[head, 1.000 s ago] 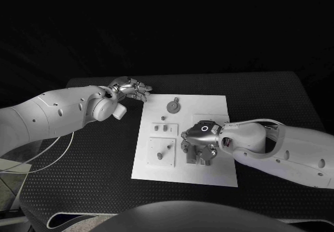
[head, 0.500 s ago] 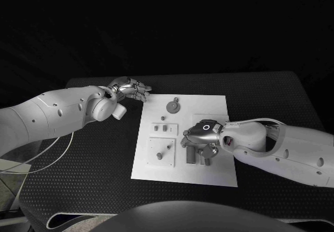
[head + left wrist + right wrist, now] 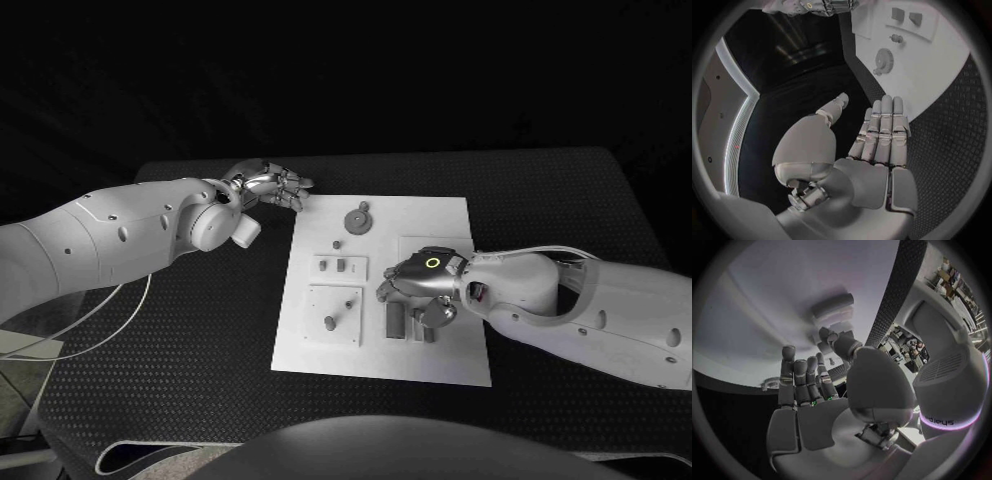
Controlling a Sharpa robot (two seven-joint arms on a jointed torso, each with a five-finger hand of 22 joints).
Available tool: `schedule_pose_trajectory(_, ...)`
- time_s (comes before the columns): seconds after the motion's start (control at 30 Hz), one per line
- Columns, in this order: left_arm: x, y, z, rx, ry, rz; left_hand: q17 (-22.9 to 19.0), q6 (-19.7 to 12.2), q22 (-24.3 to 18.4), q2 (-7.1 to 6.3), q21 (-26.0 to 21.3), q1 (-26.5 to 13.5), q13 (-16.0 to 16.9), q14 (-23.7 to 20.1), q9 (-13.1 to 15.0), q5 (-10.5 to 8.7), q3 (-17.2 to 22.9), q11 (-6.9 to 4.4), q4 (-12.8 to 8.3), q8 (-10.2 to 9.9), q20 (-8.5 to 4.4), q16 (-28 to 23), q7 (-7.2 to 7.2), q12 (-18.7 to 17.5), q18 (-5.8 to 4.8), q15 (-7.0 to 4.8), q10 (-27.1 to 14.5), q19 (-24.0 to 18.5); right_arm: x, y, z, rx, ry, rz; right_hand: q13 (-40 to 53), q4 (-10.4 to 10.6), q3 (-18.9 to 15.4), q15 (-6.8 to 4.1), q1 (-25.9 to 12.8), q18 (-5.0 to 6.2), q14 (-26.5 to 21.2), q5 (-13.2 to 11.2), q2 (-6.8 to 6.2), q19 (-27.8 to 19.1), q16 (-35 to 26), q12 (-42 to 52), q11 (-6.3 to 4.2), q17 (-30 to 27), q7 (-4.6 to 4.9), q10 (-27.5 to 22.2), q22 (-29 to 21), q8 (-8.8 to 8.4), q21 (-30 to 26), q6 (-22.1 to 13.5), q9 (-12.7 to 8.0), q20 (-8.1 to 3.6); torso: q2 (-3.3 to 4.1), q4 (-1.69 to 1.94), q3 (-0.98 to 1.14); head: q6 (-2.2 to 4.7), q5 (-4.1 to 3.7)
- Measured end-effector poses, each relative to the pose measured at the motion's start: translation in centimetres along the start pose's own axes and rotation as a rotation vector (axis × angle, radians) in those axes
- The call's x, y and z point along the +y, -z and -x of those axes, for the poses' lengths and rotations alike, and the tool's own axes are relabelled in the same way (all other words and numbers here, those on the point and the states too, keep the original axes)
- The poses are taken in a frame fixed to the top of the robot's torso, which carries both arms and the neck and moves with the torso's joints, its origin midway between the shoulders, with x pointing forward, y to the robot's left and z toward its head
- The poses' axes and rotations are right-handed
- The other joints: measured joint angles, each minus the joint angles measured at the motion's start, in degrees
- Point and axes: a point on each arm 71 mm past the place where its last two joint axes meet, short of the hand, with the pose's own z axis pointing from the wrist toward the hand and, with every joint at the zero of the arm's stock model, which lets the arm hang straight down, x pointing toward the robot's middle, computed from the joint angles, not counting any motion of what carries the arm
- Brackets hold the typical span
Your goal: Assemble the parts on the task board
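The white task board (image 3: 433,215) lies in the middle of the table. On it are a grey gear (image 3: 359,218), a small peg (image 3: 339,243), two small pieces (image 3: 340,266), a piece on a raised square (image 3: 335,320) and a long grey bar (image 3: 395,318). My right hand (image 3: 418,293) hovers over the board's near right part, just above the bar, with straight fingers and nothing in them. In the right wrist view its thumb (image 3: 842,345) reaches toward a grey part (image 3: 832,307) on the board (image 3: 767,300). My left hand (image 3: 271,185) rests flat and empty at the board's far left corner, beside the gear (image 3: 883,59).
Black textured table mat (image 3: 202,320) surrounds the board on all sides. A white cable (image 3: 101,325) loops under my left arm at the table's left. My right forearm (image 3: 577,310) lies across the mat to the right of the board.
My right hand has drawn back slightly toward the board's right edge, uncovering the long grey bar it was over. My left hand has stayed put.
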Motion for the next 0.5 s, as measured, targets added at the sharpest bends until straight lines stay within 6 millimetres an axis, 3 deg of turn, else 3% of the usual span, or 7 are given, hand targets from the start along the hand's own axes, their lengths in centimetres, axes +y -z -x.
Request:
schedule_pose_trajectory(0.13, 0.0, 0.0, 0.0, 0.0, 0.0, 0.0, 0.0, 0.0, -0.05, 0.0, 0.0, 0.0, 0.0, 0.0, 0.0, 0.0, 0.0, 0.0, 0.0, 0.0, 0.0, 0.0, 0.0, 0.0, 0.0, 0.0, 0.0, 0.0, -0.7, 1.0, 0.1, -0.029, -0.025, -0.03, 0.0, 0.04, 0.01, -0.21, -0.36, -0.24, 0.71, 0.0, 0.36, 1.77, 0.68, 0.46, -0.21, 0.0, 1.31, 0.3, 0.0, 1.04, 0.58, 0.56, -0.08, -0.57, 0.01, -0.01, 0.02, 0.0, -0.13)
schedule_pose_trajectory(0.3, 0.0, 0.0, -0.1, 0.001, 0.0, -0.001, -0.01, 0.01, -0.05, 0.0, 0.0, 0.0, 0.0, 0.0, 0.0, 0.0, 0.0, 0.0, 0.0, 0.0, 0.0, 0.0, 0.0, 0.0, 0.0, 0.0, 0.0, 0.0, -2.9, 2.3, 1.4, -0.092, -0.114, -0.114, -0.3, 5.05, -1.26, -1.09, -5.84, 0.21, 3.59, 0.0, 0.82, 4.54, 1.37, 1.17, -1.29, -0.13, 3.75, 3.17, 0.0, 2.97, 1.62, 3.03, -0.02, -1.62, -0.01, -0.04, 0.02, 0.0, -0.37)
schedule_pose_trajectory(0.37, 0.0, -0.1, -0.1, 0.001, 0.0, -0.001, -0.01, 0.01, -0.05, 0.0, 0.0, 0.0, 0.0, 0.0, 0.0, 0.0, 0.0, 0.0, 0.0, 0.0, 0.0, 0.0, 0.0, 0.0, 0.0, 0.0, 0.0, 0.0, -3.8, 3.0, 1.7, -0.121, -0.174, -0.158, -0.54, 7.05, -1.56, -1.75, -7.44, 0.31, 4.73, 0.0, 0.55, 5.77, 1.38, 1.56, -1.97, -0.27, 5.66, 4.45, 0.0, 3.89, 2.2, 4.62, 0.08, -2.26, -0.01, -0.06, 0.02, 0.0, -0.59)
schedule_pose_trajectory(0.5, 0.0, -0.1, -0.1, 0.001, 0.0, -0.002, 0.05, 0.01, -0.05, 0.0, 0.0, 0.0, 0.0, 0.0, 0.0, 0.0, 0.0, 0.0, 0.0, 0.0, 0.0, 0.0, 0.01, 0.0, 0.0, 0.0, 0.0, 0.0, -4.9, 4.0, 1.8, -0.153, -0.284, -0.221, -1.13, 10.48, -1.63, -3.2, -9.14, 0.36, 6.9, 0.0, -0.54, 7.8, 1.56, 1.56, -3.57, -0.61, 6.77, 6.88, 0.0, 6.38, 2.82, 8.81, 0.92, -3.67, -0.03, -0.09, 0.02, 0.0, -0.8)
